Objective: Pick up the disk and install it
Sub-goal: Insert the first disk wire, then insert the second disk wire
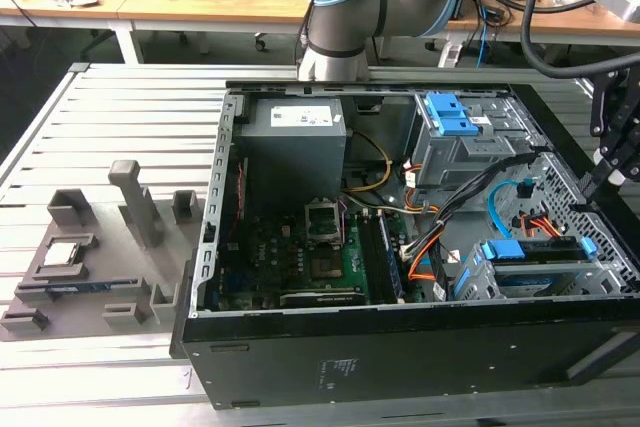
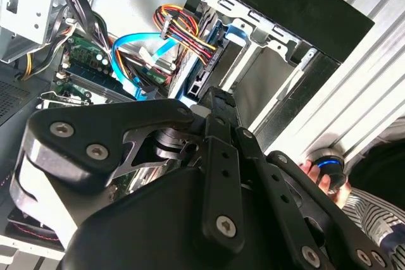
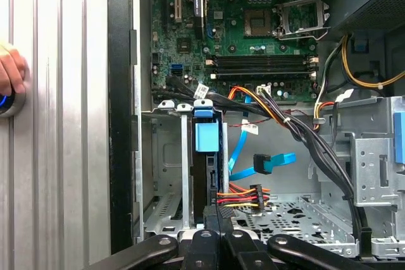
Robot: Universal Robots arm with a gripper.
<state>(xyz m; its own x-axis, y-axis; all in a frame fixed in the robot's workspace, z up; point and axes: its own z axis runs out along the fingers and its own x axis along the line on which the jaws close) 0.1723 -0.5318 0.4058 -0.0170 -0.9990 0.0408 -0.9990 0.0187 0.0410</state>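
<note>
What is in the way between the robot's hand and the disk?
Nothing visible. In the first wrist view the hand is right at the disk, which sits in the metal cage; the orange cables lie beside it.

Even bright daylight, glare on the slatted table (image 1: pixel 120 127), dim case interior (image 1: pixel 300 247).

Robotics lab, slotted aluminium table (image 1: pixel 130 117), cluttered wooden benches (image 1: pixel 200 2) (cables everywhere), opened computer case (image 1: pixel 400 347)
</note>
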